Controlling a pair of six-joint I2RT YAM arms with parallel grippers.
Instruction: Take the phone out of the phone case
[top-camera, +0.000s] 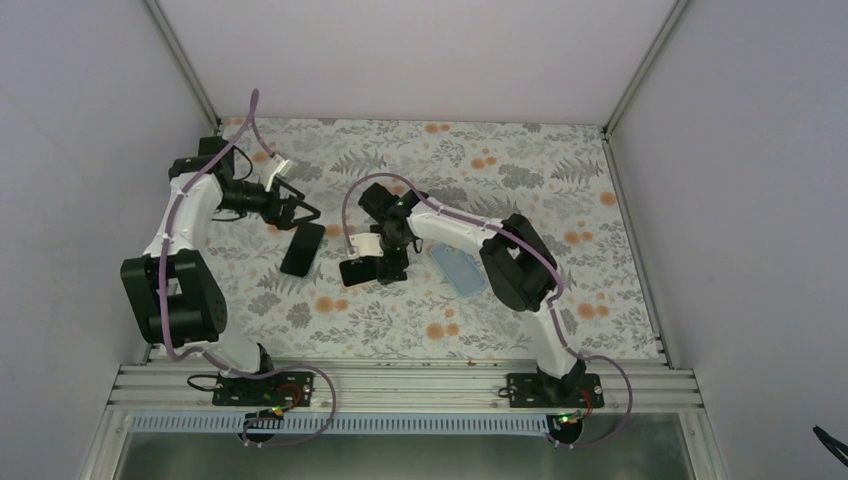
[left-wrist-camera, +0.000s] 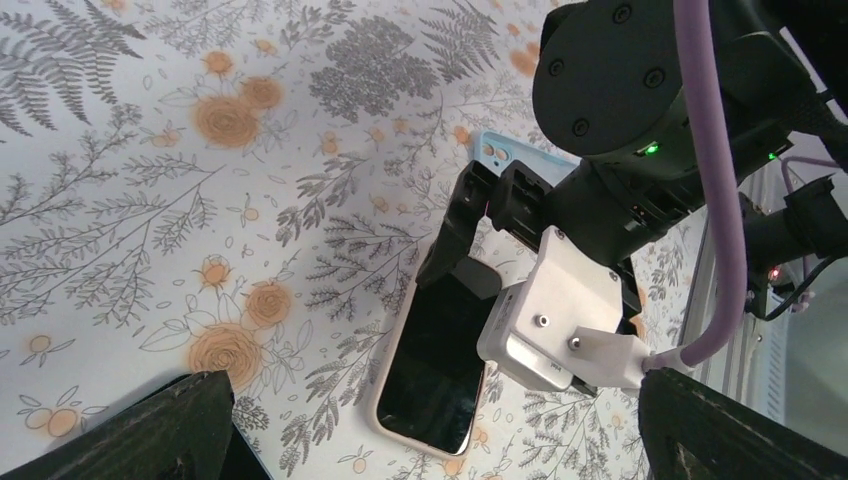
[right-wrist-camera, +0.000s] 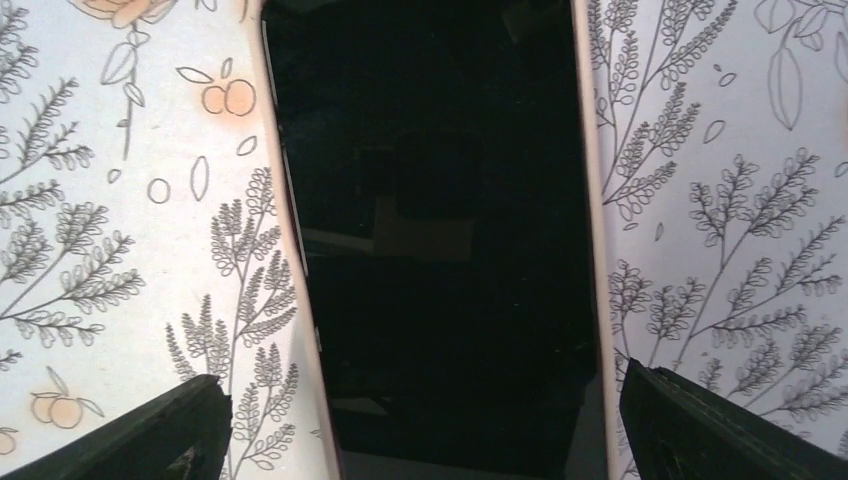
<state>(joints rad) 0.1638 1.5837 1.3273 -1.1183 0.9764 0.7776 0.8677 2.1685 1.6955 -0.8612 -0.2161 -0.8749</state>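
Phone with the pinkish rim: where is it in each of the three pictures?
Top external: phone mid-table, at the right gripper.
Left wrist: lower centre, under the right gripper.
Right wrist: fills the centre, between the fingers.
Shared landmark: the right gripper.

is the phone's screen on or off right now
Off, as far as shows: the phone lies face up on the table, its screen plain black in both wrist views, with only dim reflections.

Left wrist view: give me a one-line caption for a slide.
Right gripper poised over one end of the phone, lying screen-up on the floral table, a light blue case beyond.
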